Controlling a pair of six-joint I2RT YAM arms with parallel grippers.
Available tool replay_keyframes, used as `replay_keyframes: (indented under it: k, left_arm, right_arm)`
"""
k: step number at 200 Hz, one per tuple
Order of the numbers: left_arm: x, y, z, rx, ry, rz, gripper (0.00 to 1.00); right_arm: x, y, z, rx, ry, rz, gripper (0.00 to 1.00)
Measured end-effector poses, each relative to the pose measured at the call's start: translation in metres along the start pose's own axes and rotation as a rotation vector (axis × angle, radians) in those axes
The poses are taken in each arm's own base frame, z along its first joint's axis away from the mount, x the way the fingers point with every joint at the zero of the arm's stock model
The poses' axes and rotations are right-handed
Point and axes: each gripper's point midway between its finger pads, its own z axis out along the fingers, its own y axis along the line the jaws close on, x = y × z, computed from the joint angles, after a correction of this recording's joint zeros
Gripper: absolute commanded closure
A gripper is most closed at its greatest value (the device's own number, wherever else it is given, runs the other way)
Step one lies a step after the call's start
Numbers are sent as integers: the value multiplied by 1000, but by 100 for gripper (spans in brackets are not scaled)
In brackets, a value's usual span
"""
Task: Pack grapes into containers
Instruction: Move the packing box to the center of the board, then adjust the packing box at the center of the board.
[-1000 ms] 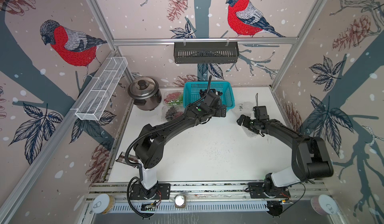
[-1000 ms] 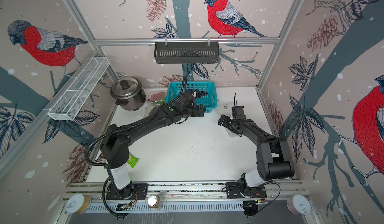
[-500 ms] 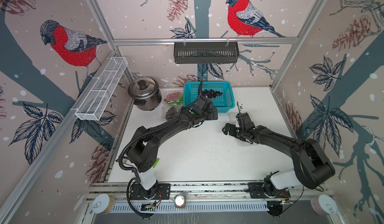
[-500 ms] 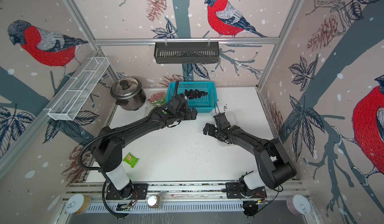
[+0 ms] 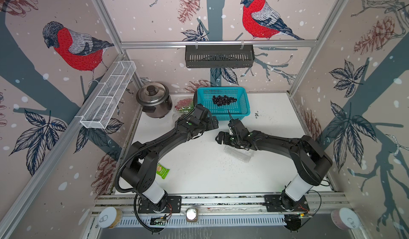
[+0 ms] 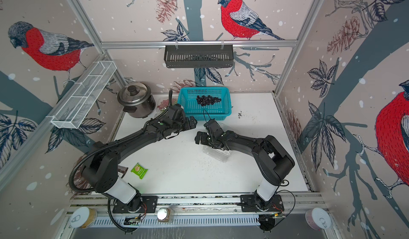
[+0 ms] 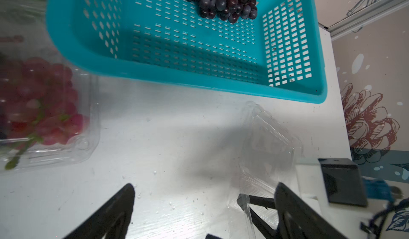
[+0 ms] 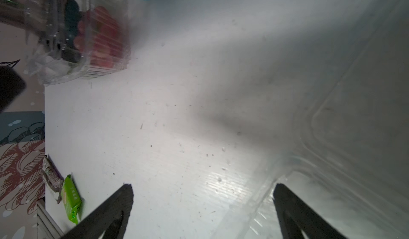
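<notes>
In a top view, dark grapes are seen in the teal basket, long axis 9-to-3, at 1 o'clock from the left gripper, judged nearer. The right gripper has the empty container at 4 o'clock.
Left wrist: jaws spread, nothing grasped, grapes ahead.
Right wrist: jaws spread, container edge just beside one finger.

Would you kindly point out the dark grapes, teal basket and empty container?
dark grapes [image 5: 224, 100]: in a top view, bunch's middle.
teal basket [image 5: 221, 92]: in a top view, far wall.
empty container [image 5: 244, 157]: in a top view, near corner.
</notes>
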Motion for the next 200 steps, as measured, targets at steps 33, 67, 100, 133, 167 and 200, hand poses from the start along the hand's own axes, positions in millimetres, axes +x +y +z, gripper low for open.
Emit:
replay_keyframes:
  k: [33,67,100,133,167,200]
  left_arm:
    - [3,1,0,19,15,-7,3]
    - [7,-9,5,80,44,-6,3]
    - [20,-24,12,175,116,-13,3]
    - [41,-33,16,262,206,-42,3]
    - [58,-38,25,329,276,-74,3]
    - [68,-39,25,353,303,-84,3]
  right_arm:
    - [-17,0,-24,36,-57,-22,0]
    - [-47,-14,-71,78,-166,-26,0]
    - [-46,-77,-113,164,-225,62,0]
    - [-8,-132,-133,216,-191,171,9]
    - [28,-148,-121,162,-111,225,33]
    - [42,-136,-107,86,-32,220,40]
